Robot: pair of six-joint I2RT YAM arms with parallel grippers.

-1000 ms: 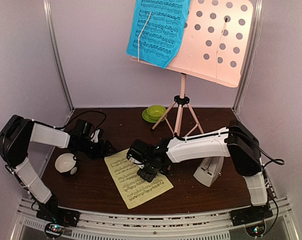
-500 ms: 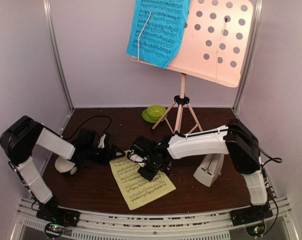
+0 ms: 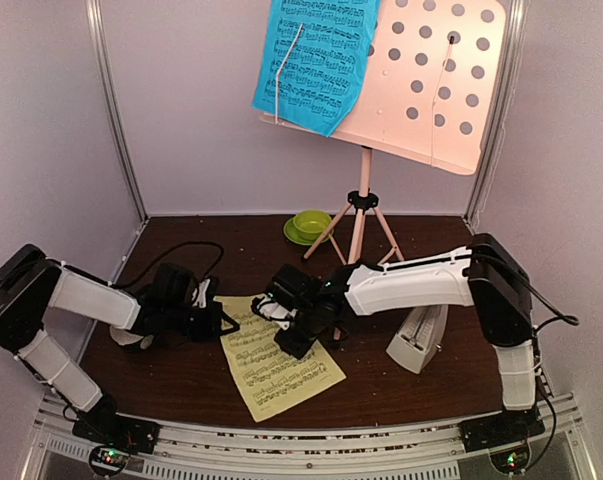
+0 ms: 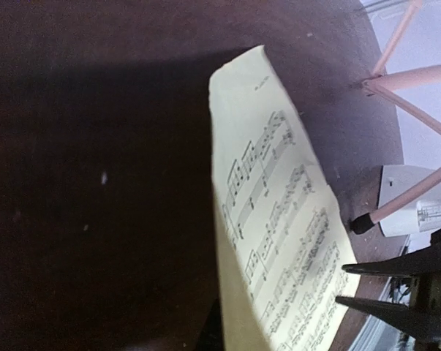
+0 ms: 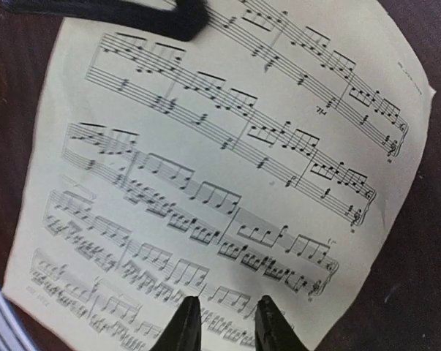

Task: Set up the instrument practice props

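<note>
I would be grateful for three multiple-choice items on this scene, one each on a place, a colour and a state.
1. Where is the blue sheet? A on the floor; B on the pink stand; C rolled into a tube.
2. What colour is the bowl? A green; B red; C white.
3. How is the right gripper? A shut tight; B out of sight; C slightly open over the yellow sheet.
Answers: B, it leans on the stand's desk; A, green in the overhead view; C, its wrist view shows a gap between the fingers.
</note>
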